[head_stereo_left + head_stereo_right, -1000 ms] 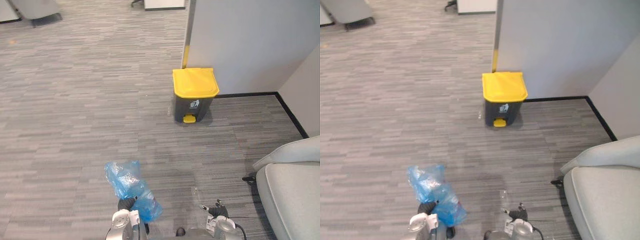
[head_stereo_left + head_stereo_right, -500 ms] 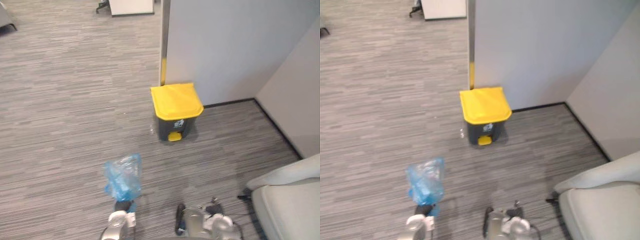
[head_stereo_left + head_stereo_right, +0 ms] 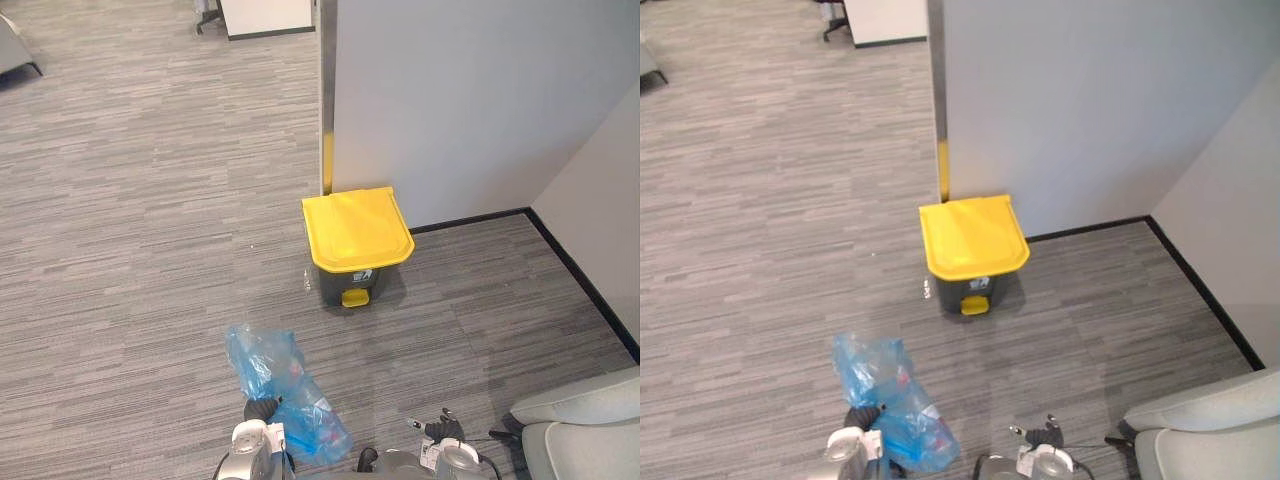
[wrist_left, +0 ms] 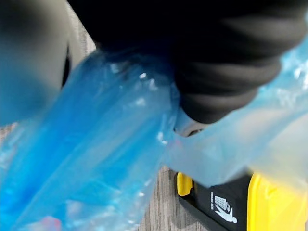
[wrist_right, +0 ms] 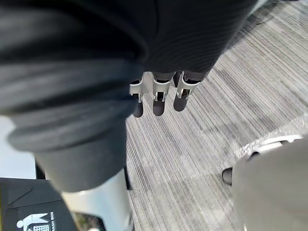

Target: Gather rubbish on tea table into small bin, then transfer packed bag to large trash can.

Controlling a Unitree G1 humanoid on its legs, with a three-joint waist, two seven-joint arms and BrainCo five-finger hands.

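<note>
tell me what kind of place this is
Probably an office, maybe a lounge corner: grey striped carpet tiles, a plain partition wall with a yellow-lidded pedal bin by it, and a pale upholstered seat at the lower right.

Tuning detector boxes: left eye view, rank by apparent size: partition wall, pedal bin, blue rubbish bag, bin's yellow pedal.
Largest: partition wall
Then pedal bin and blue rubbish bag: alike, bag nearer, so unranked
Smallest: yellow pedal

I am in an office: grey carpet tiles [image 3: 120, 220] underfoot, a pale partition wall [image 3: 470, 100], a yellow-lidded pedal bin [image 3: 357, 228] against it, a grey upholstered seat [image 3: 590, 440].
</note>
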